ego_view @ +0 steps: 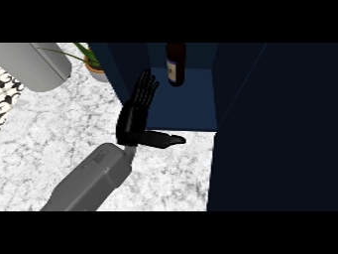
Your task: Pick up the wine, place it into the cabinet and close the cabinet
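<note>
Head view: wine bottle [176, 64] stands upright inside the blue cabinet [182, 111]. Left hand [135, 119] near cabinet opening, fingers straight, released, holding nothing. Cabinet door [281, 124] open.

A white marbled counter [47, 149] carries the scene. At its far edge stands a small potted plant [92, 63] with long green leaves, beside a large grey rounded thing [36, 64] at the upper left. A dark blue cabinet [193, 109] sits on the counter with its door [281, 129] swung open at the right. Inside, a wine bottle [176, 64] stands upright on the cabinet's floor near the back.
</note>
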